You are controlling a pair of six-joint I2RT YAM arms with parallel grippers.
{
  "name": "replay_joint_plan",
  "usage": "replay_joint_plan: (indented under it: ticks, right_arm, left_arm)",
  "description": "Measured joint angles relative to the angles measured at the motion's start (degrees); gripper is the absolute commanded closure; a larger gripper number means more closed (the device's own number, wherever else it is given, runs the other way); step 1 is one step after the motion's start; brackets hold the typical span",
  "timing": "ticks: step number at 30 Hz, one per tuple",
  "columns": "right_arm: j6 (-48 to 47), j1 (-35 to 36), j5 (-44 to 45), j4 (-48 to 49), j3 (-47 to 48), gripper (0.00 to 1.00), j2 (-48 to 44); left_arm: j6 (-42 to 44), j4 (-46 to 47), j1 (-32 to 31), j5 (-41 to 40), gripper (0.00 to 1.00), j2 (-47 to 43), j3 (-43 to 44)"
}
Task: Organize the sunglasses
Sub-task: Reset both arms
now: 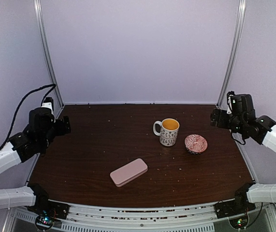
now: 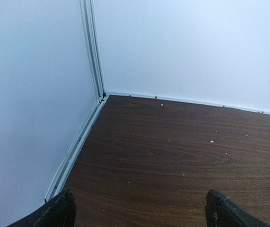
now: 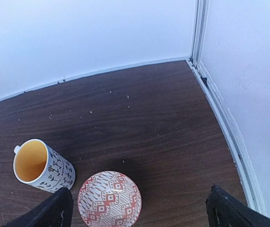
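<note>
Our left gripper [image 1: 62, 126] and right gripper [image 1: 215, 117] have fingers wide apart and hold nothing. We cannot see the sunglasses anywhere; maybe they hide in the shut pink case [image 1: 128, 172]. That smooth case could slip if we pinch it badly

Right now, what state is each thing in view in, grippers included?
Pink case: closed, lying flat on the table.
Mug: upright, empty.
Bowl: upright, empty, apart from the mug.
Left gripper: open, holding nothing.
Right gripper: open, holding nothing.
Sunglasses: not visible in any view.
</note>
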Motion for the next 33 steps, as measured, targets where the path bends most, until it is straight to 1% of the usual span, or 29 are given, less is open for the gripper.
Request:
replay_joint_plan:
  ticks: [4, 7, 11, 17, 25, 33]
  right_arm:
    - [-2.08, -0.20, -0.02, 2.60, -3.69, 0.00, -6.78]
    - [-3.52, -0.20, -0.04, 4.13, -5.88, 0.00, -10.19]
    - [-4.87, -0.20, -0.17, 4.96, -8.70, 0.00, -13.18]
    - [-5.92, -0.17, -0.79, 4.87, -9.62, 0.00, -16.65]
    - [-6.51, 1.14, -1.07, 4.46, -9.92, 0.00, -20.17]
    - [-6.49, 1.73, -0.92, 4.20, -11.04, 0.00, -20.63]
  left_arm:
    - [2.08, 2.58, 0.00, 1.09, 0.02, -8.81, -4.52]
    - [4.04, 4.33, 0.00, 2.43, 0.02, -11.98, -6.12]
    - [6.49, 6.03, -0.59, 3.13, 0.02, -11.45, -6.47]
    - [9.79, 6.05, -4.09, 1.31, 0.02, -9.86, -6.51]
    - [10.10, 4.72, -4.44, 0.79, 0.02, -12.83, -6.25]
    - [10.08, 4.00, -4.44, 0.70, 0.02, -11.21, -5.49]
